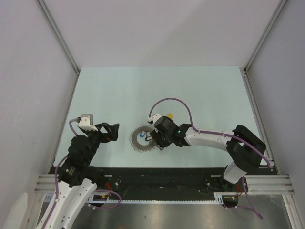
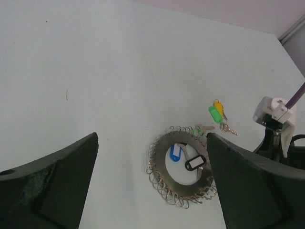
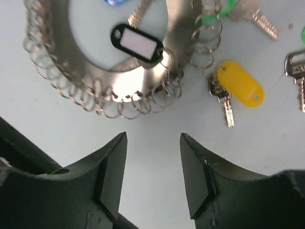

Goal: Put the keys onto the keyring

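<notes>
Two empty end effectors hover nearest: the left end effector [image 2: 152, 138] spread wide, the right end effector [image 3: 153, 139] half-spread just short of the keyring [image 3: 90, 81], which lies flat on the counter [image 3: 267, 138]. Beyond it, some keys [image 3: 240, 83] lie loose beside its loops; threading looks partly done.

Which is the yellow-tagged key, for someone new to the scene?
Find the big grey keyring of wire loops on the pale table. Just off its rim lies a small key. Its oval tag is yellow; nearby are a green tag, a black tag and a blue tag.
</notes>
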`<action>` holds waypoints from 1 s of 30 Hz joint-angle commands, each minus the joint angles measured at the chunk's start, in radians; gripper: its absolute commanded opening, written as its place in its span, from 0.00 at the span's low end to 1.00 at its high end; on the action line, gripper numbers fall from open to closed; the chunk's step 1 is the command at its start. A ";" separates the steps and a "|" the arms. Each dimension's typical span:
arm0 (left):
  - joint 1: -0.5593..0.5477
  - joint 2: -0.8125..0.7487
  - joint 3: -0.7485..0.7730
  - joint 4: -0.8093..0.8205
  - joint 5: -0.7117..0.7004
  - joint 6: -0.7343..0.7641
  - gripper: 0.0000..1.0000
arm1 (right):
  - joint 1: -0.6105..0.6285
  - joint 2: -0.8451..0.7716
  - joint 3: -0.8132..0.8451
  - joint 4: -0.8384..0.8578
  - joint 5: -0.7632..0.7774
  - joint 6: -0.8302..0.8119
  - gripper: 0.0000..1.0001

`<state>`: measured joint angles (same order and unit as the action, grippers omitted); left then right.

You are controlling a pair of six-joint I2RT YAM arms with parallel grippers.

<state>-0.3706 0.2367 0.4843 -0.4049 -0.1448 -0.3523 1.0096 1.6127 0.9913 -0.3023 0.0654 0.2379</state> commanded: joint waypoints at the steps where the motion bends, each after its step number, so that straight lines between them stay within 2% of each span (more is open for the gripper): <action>1: 0.009 0.015 0.023 0.034 0.024 0.045 1.00 | -0.012 -0.040 -0.065 0.100 -0.007 -0.141 0.52; 7: 0.007 0.026 0.023 0.034 0.024 0.047 1.00 | -0.020 -0.045 -0.111 0.176 -0.087 -0.216 0.49; 17: 0.007 0.042 0.025 0.032 0.016 0.050 1.00 | -0.029 0.019 -0.114 0.322 -0.266 -0.236 0.47; 24: 0.007 0.047 0.027 0.031 0.013 0.049 1.00 | 0.050 0.088 -0.046 0.286 -0.415 -0.275 0.47; 27: 0.007 0.039 0.022 0.031 0.014 0.046 1.00 | 0.072 0.066 -0.039 0.256 -0.376 -0.270 0.47; 30: 0.007 0.035 0.022 0.032 0.011 0.044 1.00 | 0.075 0.029 -0.039 0.232 -0.242 -0.261 0.48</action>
<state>-0.3706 0.2775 0.4843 -0.4026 -0.1455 -0.3393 1.0851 1.6939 0.9131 -0.0490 -0.2790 -0.0120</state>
